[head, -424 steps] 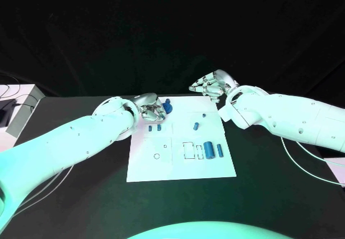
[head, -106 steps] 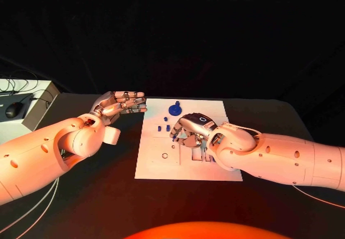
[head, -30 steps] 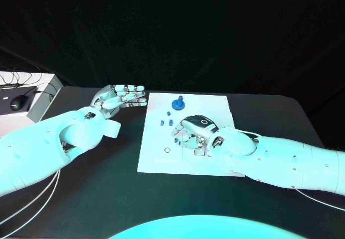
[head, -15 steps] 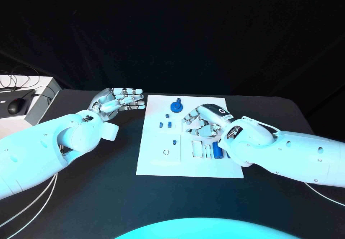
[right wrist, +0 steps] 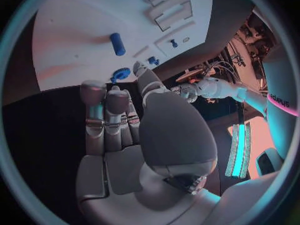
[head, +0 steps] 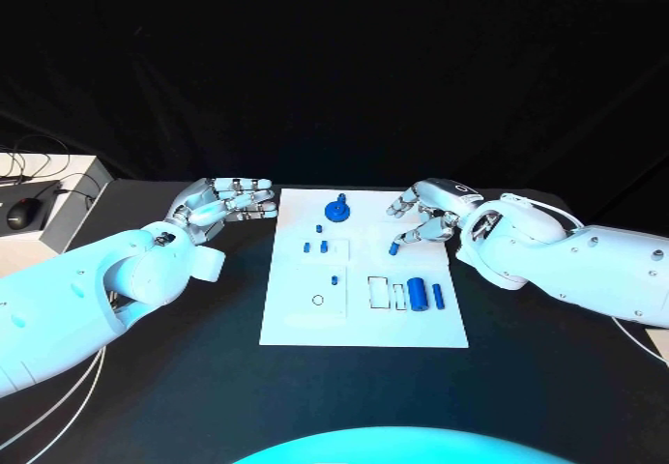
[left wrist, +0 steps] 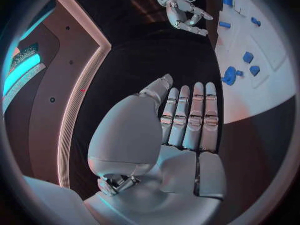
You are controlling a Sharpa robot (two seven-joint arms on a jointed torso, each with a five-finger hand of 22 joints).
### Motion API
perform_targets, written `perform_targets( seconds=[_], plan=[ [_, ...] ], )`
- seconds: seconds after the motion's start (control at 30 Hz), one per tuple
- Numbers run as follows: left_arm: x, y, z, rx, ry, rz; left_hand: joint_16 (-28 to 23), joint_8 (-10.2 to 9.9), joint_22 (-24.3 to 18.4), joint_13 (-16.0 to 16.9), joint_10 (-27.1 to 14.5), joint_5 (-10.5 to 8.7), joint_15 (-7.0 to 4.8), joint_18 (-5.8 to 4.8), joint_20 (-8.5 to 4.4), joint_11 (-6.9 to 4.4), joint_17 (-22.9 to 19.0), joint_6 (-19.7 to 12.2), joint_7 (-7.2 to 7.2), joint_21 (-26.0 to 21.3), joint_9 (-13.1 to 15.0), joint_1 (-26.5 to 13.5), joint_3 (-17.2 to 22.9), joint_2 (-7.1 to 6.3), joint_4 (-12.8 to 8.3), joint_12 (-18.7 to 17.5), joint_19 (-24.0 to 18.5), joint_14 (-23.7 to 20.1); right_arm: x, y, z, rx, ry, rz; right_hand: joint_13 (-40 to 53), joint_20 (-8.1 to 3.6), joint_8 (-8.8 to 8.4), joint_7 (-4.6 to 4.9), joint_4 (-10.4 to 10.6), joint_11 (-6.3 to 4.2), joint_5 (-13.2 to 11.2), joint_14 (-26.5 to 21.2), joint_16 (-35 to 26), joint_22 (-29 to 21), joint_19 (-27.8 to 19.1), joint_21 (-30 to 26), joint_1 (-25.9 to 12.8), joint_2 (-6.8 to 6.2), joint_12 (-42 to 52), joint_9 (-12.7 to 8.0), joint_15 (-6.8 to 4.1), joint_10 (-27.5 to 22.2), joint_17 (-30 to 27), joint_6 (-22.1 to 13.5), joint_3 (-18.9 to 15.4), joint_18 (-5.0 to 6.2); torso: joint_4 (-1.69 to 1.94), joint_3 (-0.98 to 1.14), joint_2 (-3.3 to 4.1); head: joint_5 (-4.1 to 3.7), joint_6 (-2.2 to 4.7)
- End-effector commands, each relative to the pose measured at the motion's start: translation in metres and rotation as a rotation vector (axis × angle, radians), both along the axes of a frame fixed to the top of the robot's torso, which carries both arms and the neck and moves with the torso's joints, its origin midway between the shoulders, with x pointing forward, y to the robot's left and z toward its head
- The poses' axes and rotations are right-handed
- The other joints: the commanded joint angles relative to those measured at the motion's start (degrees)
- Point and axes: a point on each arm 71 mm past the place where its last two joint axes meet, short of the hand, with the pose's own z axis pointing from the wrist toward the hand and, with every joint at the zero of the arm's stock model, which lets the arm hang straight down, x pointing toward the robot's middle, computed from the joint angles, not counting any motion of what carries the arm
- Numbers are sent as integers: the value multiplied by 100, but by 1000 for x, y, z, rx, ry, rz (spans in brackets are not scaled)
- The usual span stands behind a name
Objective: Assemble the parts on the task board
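Black table [head: 167, 387] carries the white task board [head: 356, 324] between both hands, its blue parts [head: 419, 290] lying on it. Left hand [left wrist: 181, 120], beside the board, shows fingers straight and empty. Right hand [right wrist: 119, 120] likewise holds nothing over the board's edge.

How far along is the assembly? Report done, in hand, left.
Done: the blue knob seems seated at the task board's far end. In hand: nothing; left hand and right hand are both empty. Left: the small cylinder, large cylinder and bar lie loose on it.
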Motion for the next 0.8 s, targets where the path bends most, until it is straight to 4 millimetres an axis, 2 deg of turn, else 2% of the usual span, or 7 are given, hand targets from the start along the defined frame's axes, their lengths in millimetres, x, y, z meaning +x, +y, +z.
perform_targets(
  seconds=[0.03,0.2,0.3,0.43,0.63,0.7,0.8],
  plan=[
    [-1,-3,1,-20,-10,-17,-18,-4,-5,2,50,-17,-28,-8,26,6,-1,17,-2,-17,3,7,-21,-1,11,-10,-3,0,0,3,-7,-121,32,51,-7,36,16,-12,138,-4,-49,-11,32,272,302,7,118,-22,2,-7,31,-43,-21,-22,-8,134,9,-4,4,0,-7],
    [-1,-3,1,-20,-8,-17,-19,-4,-19,1,44,-16,-28,-10,25,9,-2,12,6,-15,3,11,-12,-3,12,-10,0,-2,2,5,-12,-161,47,53,-8,38,15,-17,189,-9,-55,-16,47,275,301,17,168,-11,8,-5,30,-24,-38,23,2,137,11,-7,10,0,-5],
    [-1,-3,0,-19,-7,-16,-19,-4,-19,1,44,-16,-28,-10,25,9,-2,11,7,-15,3,11,-12,-3,12,-10,0,-2,3,6,-15,-176,52,53,-9,27,14,-4,135,-28,-50,-17,49,275,303,23,164,33,3,-8,17,61,-48,51,16,127,9,-7,10,-2,-12],
    [-1,-2,0,-16,-6,-15,-18,-5,-26,2,41,-16,-27,-11,24,11,-3,8,15,-15,3,14,-7,-5,12,-9,0,-5,2,8,-20,-194,64,53,-9,12,13,119,-4,-51,40,-8,52,286,309,86,123,139,-21,-6,-3,283,-64,194,75,115,15,-2,10,3,-28],
    [-1,-1,0,-14,-5,-12,-18,-5,-26,2,41,-16,-27,-11,24,11,-3,8,15,-15,3,14,-7,-5,12,-9,0,-5,2,10,-25,-205,75,52,-6,-8,15,136,-181,-91,81,1,56,285,307,115,31,247,-32,-9,-31,517,-96,374,187,101,6,-11,14,3,-43],
    [-1,-1,0,-13,-5,-12,-19,-4,-41,2,39,-16,-26,-11,22,12,-3,10,20,-14,3,19,6,-3,14,-10,2,-9,1,11,-26,-204,74,52,-7,-20,12,123,-239,-108,7,2,59,291,309,144,38,302,-37,-12,-42,582,-104,426,328,91,3,-8,11,6,-46],
    [-1,-2,0,-10,-6,-12,-19,-4,-41,2,39,-16,-26,-11,22,12,-3,10,20,-14,3,19,6,-3,14,-10,2,-9,1,12,-27,-204,71,54,-8,-35,11,116,-309,-116,-57,4,70,300,308,175,-57,292,-38,-14,-53,612,-115,494,721,76,6,-1,10,13,-46]
  ],
)
